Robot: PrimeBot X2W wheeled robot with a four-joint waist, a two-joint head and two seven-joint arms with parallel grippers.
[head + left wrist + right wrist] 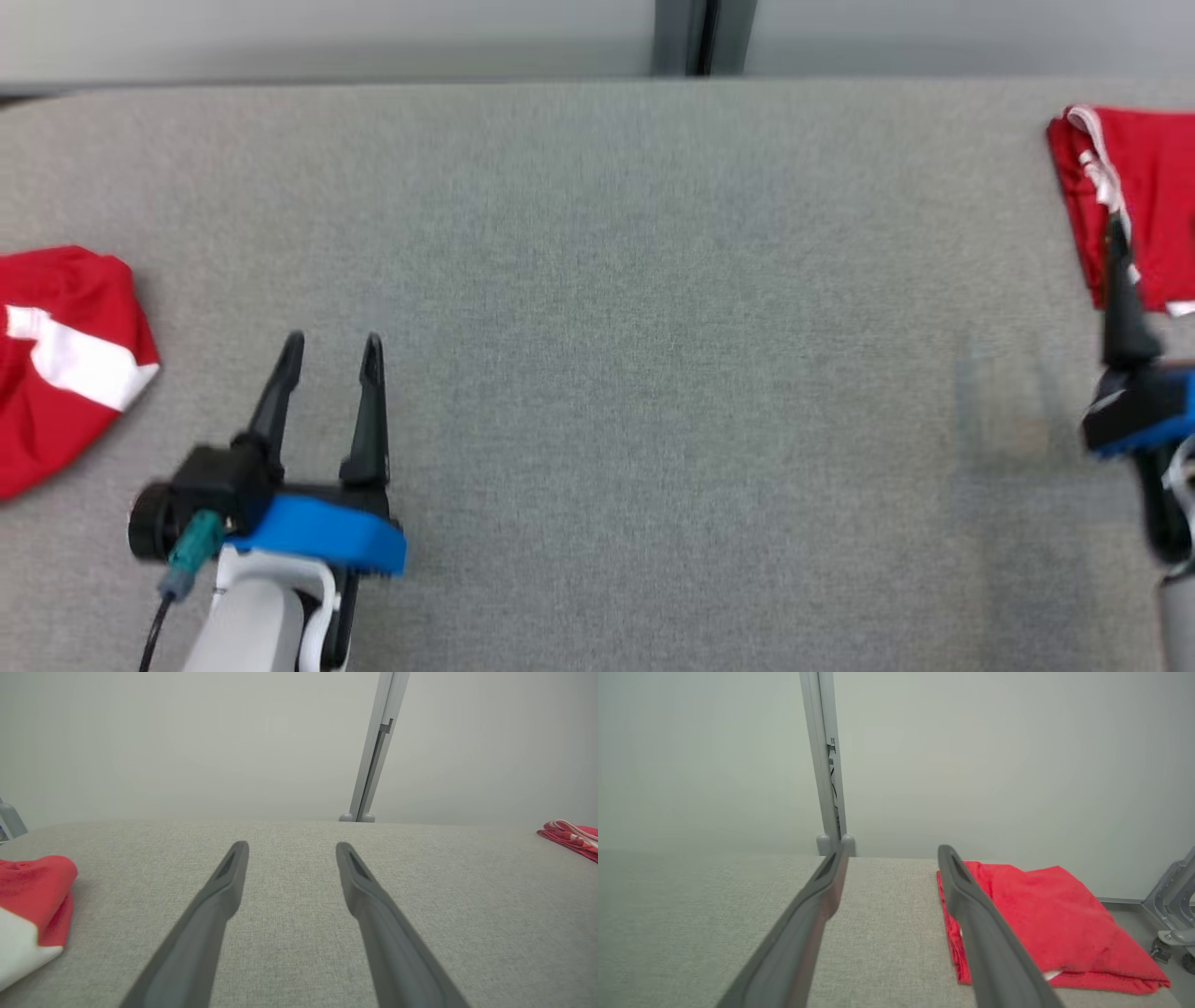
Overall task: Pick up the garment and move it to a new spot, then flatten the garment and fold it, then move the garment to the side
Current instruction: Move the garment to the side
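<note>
A folded red garment (pixel 1153 187) with white trim lies flat at the table's far right edge; it also appears in the right wrist view (pixel 1045 914) and, far off, in the left wrist view (pixel 567 833). My right gripper (pixel 892 851) is open just in front of it, nothing between its fingers; its right finger (pixel 971 905) overlaps the garment's left edge in that view. In the head view one dark finger (pixel 1120 299) of it stands over the garment's near left edge. My left gripper (pixel 333 341) (pixel 292 845) is open and empty above the table at lower left.
A second red cloth with a white band (pixel 65 355) (pixel 32 896) lies crumpled at the table's left edge. The grey fabric tabletop (pixel 597 280) stretches between the two. A grey post (pixel 829 788) stands at the wall behind; a wheeled metal frame (pixel 1171 905) is beyond the right edge.
</note>
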